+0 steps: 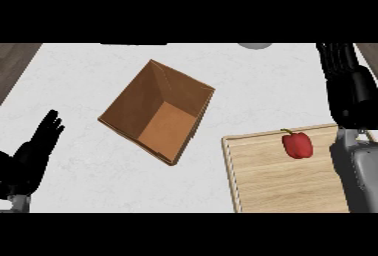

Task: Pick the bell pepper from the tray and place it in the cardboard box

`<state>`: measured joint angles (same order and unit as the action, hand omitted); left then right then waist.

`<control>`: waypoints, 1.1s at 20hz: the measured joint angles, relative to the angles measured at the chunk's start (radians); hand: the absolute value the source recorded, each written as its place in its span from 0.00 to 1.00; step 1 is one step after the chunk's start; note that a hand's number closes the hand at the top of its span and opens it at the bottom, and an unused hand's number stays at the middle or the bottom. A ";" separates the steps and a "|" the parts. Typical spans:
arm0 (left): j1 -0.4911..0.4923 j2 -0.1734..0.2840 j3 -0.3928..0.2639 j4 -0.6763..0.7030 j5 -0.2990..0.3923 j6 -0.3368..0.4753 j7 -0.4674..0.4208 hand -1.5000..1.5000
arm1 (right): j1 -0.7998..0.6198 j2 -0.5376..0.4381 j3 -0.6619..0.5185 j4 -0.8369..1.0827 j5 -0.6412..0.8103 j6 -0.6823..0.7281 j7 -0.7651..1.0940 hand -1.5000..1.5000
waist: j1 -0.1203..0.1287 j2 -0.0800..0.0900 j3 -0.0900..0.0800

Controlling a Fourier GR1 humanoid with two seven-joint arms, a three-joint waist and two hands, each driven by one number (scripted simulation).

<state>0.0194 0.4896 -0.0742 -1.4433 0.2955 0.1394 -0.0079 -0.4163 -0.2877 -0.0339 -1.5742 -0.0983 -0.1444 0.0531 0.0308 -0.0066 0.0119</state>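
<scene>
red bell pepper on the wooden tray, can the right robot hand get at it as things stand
Probably yes: the red bell pepper lies uncovered on the wooden tray, just left of the right robot hand, nothing between.

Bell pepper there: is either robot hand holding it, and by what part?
Neither. The bell pepper lies free on the tray.
</scene>
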 measured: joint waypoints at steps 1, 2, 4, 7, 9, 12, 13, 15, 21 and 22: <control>-0.003 0.004 0.005 -0.002 -0.012 0.010 0.006 0.50 | 0.006 -0.003 -0.002 0.010 -0.019 0.031 -0.012 0.00 | -0.005 0.001 -0.002; -0.006 0.009 0.008 -0.004 -0.032 0.031 0.013 0.50 | 0.027 -0.011 -0.002 0.006 -0.048 0.074 -0.020 0.00 | -0.012 0.002 -0.004; -0.020 0.046 0.027 0.014 -0.071 0.054 0.013 0.50 | 0.042 -0.034 -0.002 0.030 -0.110 0.176 -0.034 0.00 | -0.019 0.006 -0.006; -0.036 0.089 0.038 0.039 -0.128 0.087 0.018 0.50 | 0.053 -0.115 0.039 0.022 -0.121 0.330 -0.051 0.00 | -0.026 0.004 -0.013; -0.030 0.099 0.033 0.045 -0.147 0.094 0.020 0.50 | 0.054 -0.217 0.096 -0.003 0.007 0.387 -0.102 0.00 | -0.025 0.006 -0.015; -0.048 0.102 0.025 0.060 -0.187 0.126 0.037 0.50 | 0.150 -0.269 0.125 0.070 0.070 0.461 -0.280 0.00 | -0.033 0.015 -0.010; -0.050 0.099 0.021 0.066 -0.197 0.132 0.036 0.50 | 0.179 -0.271 0.114 0.104 0.052 0.487 -0.348 0.00 | -0.035 0.016 -0.009; -0.052 0.091 0.011 0.069 -0.212 0.140 0.039 0.50 | 0.212 -0.288 0.086 0.179 0.012 0.561 -0.477 0.00 | -0.033 0.017 -0.008; -0.104 0.070 -0.012 0.091 -0.260 0.156 0.071 0.50 | 0.170 -0.377 0.060 0.392 0.102 0.606 -0.761 0.00 | -0.020 0.016 -0.008; -0.110 0.071 -0.011 0.092 -0.261 0.152 0.076 0.50 | 0.157 -0.399 0.062 0.420 0.137 0.584 -0.790 0.00 | -0.016 0.016 -0.008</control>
<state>-0.0904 0.5606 -0.0853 -1.3516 0.0348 0.2916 0.0681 -0.2594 -0.6864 0.0283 -1.1541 0.0387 0.4398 -0.7365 0.0149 0.0098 0.0034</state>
